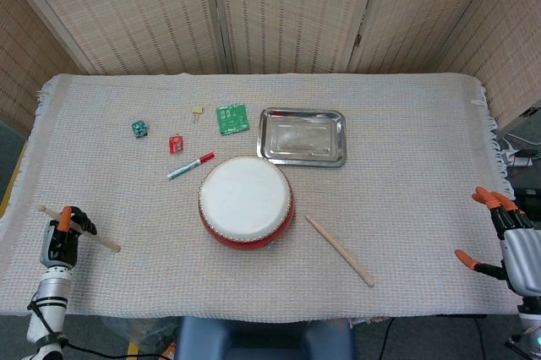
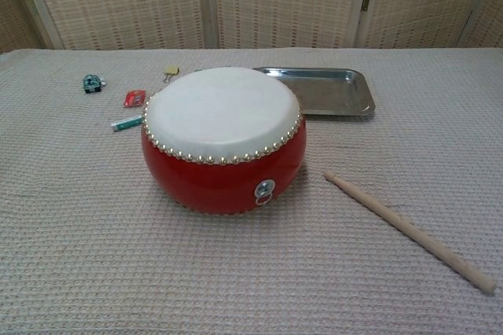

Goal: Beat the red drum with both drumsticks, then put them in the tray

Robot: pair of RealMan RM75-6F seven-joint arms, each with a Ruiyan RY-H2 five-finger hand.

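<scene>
Background: woven screens behind a table point(image 1: 406, 123) covered with a beige cloth.
Drum point(image 1: 246, 201): red, white skin up, near the front edge, in the middle.
Tray point(image 1: 303, 136): metal, just behind the drum, to its right.
Left hand point(image 1: 62, 237): at the front left edge, fingers closed around one stick point(image 1: 79, 228).
Second stick point(image 1: 340, 250): lies on the cloth right of the drum, apart from it.
Right hand point(image 1: 507, 237): at the right edge, fingers spread, holding nothing.
Small items: marker point(image 1: 190, 166), green card point(image 1: 231, 118), yellow clip point(image 1: 176, 144) behind the drum, to the left.
</scene>
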